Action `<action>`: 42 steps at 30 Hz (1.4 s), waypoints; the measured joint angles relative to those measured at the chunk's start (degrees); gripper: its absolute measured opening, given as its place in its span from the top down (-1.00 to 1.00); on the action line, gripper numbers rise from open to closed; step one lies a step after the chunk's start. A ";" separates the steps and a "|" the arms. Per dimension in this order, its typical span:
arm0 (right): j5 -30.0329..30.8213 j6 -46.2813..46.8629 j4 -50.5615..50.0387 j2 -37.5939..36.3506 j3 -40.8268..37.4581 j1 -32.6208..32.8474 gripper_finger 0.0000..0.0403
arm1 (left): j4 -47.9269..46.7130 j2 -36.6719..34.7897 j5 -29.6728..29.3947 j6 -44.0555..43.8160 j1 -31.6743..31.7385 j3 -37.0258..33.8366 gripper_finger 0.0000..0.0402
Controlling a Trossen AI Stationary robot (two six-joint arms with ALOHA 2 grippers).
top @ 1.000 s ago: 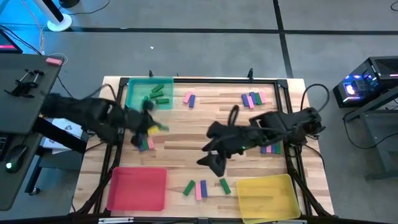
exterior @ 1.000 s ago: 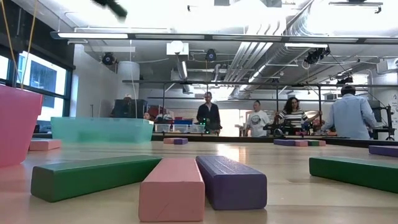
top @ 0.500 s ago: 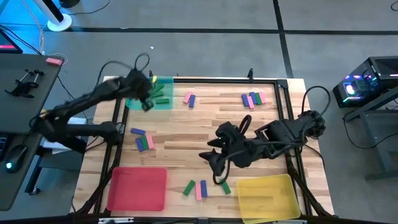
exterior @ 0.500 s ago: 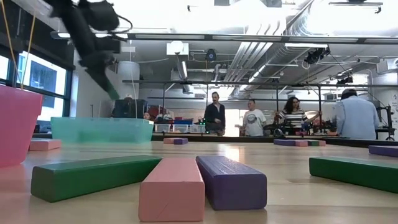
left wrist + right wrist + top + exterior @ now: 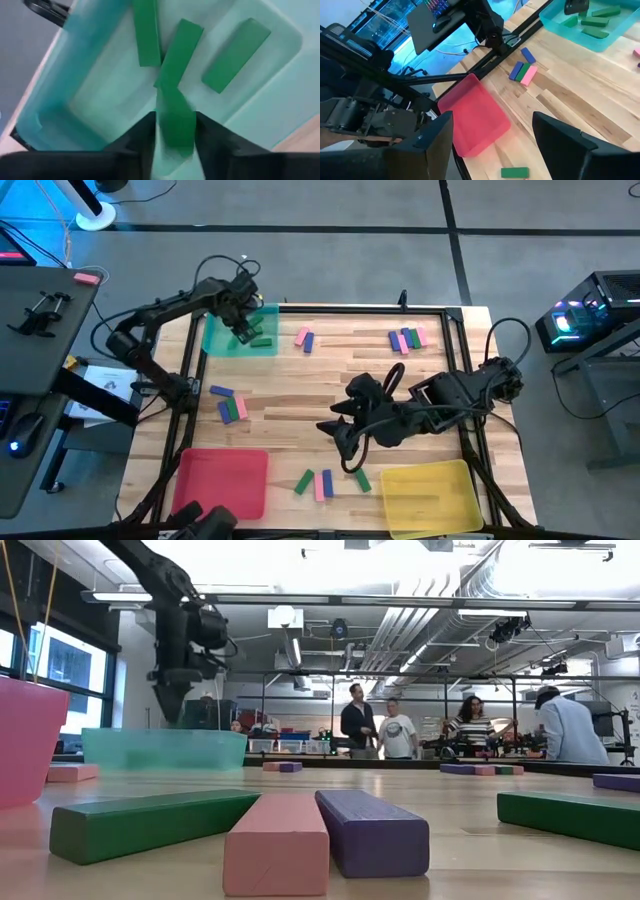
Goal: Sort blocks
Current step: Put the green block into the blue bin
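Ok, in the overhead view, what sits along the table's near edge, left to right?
Red tray → a green, pink and blue block cluster → a lone green block → yellow tray.

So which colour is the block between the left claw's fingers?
Green; the block shows best in the left wrist view, above the teal tray.

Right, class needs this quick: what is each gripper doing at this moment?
Left gripper: above the green tray, a green block between its fingers; gripped or released cannot be told.
Right gripper: open, holding nothing.
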 joint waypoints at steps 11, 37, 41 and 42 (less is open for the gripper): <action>-4.60 -3.89 -0.15 0.02 0.00 0.02 -0.22 | -1.70 -6.31 6.66 -2.36 -2.08 1.66 -0.06; -31.22 16.35 -4.57 18.28 -0.02 6.12 -0.22 | 25.01 -28.86 11.24 -24.94 -67.89 1.11 -0.04; -32.80 16.63 -0.70 24.58 -0.07 4.02 -0.22 | 33.34 -29.61 7.59 -25.95 -69.65 1.11 -0.04; -33.49 18.10 -0.36 25.74 -0.07 3.38 -0.22 | 34.56 -29.92 7.06 -25.57 -69.59 1.11 -0.04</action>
